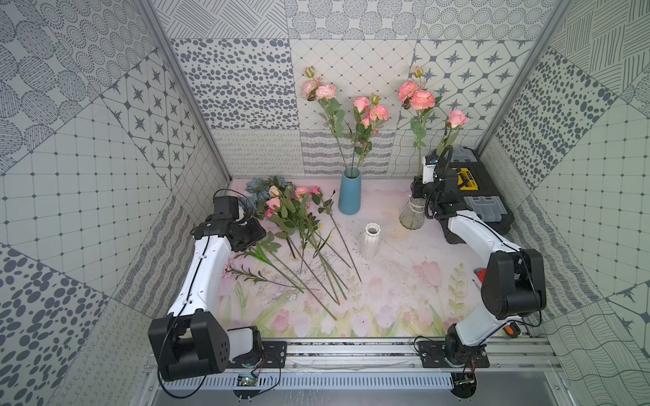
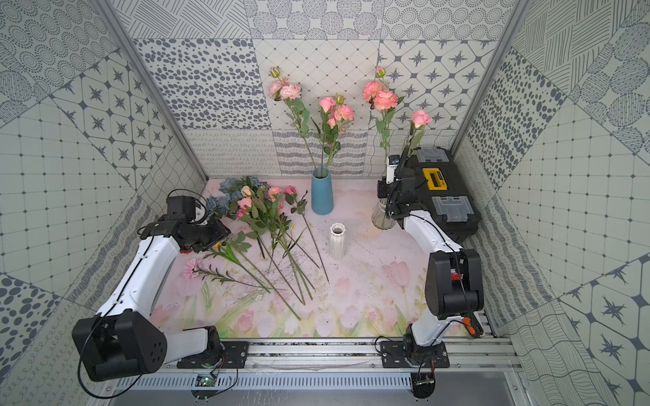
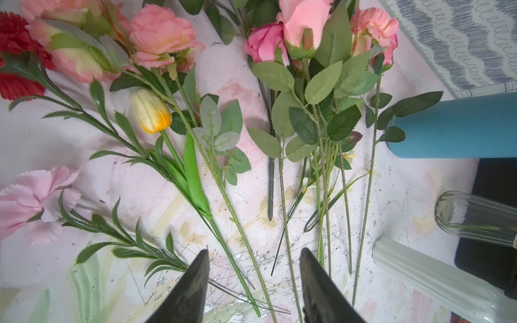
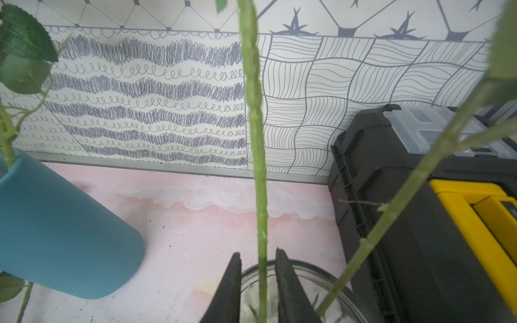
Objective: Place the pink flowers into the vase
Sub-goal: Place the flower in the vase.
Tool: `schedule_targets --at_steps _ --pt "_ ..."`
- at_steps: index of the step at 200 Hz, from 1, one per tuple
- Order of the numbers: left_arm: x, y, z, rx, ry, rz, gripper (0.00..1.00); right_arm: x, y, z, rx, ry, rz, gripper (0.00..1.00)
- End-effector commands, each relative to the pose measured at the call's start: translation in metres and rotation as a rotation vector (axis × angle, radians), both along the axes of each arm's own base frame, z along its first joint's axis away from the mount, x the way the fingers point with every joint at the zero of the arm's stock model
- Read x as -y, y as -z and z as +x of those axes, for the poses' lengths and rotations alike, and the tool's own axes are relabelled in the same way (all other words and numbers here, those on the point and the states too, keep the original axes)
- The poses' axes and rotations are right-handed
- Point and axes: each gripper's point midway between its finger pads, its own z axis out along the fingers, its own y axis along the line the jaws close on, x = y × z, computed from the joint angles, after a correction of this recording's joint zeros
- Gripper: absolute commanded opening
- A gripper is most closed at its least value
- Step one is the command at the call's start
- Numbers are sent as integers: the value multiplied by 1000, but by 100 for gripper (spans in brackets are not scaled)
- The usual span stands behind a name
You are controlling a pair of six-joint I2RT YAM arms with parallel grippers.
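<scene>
Several pink flowers [image 1: 281, 205] [image 2: 254, 204] lie in a heap on the mat at the back left, their blooms [image 3: 162, 36] seen close in the left wrist view. My left gripper [image 3: 254, 251] [image 1: 248, 233] hovers open over their stems, holding nothing. Two pink flowers [image 1: 418, 96] stand in the glass vase [image 1: 411, 214] [image 4: 321, 272]. My right gripper [image 4: 258, 253] [image 1: 420, 191] is over its mouth. One upright stem [image 4: 253, 112] runs between the jaws with a gap on each side, so the jaws are open. Two more pink flowers fill the blue vase [image 1: 349, 193].
An empty white ribbed vase [image 1: 371, 240] [image 3: 433, 279] stands mid-table. A black and yellow toolbox [image 1: 471, 197] [image 4: 419, 223] sits right beside the glass vase. Blue-grey flowers [image 1: 255, 184], a yellow tulip [image 3: 151, 112], a red bloom [image 3: 16, 56] and a pale pink carnation [image 2: 192, 269] lie among the heap.
</scene>
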Motion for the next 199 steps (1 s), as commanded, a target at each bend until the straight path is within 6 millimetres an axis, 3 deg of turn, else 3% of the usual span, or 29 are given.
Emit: schedule_targets --at_steps 1,75,108,143,170,199 --pt "0 -7 7 36 3 -3 53 4 -7 -1 28 15 11 31" --pt "0 -8 8 45 6 -7 52 13 -45 -17 85 74 48 48" --pt "0 -8 8 46 4 -9 52 26 -65 -35 101 175 94 53" --pt "4 -9 10 51 13 -13 52 25 -89 -61 113 244 145 54" --pt "15 -17 7 75 47 59 51 12 -97 -77 45 236 187 54" --pt "41 -33 6 91 92 145 51 -25 -102 -102 -28 127 211 54"
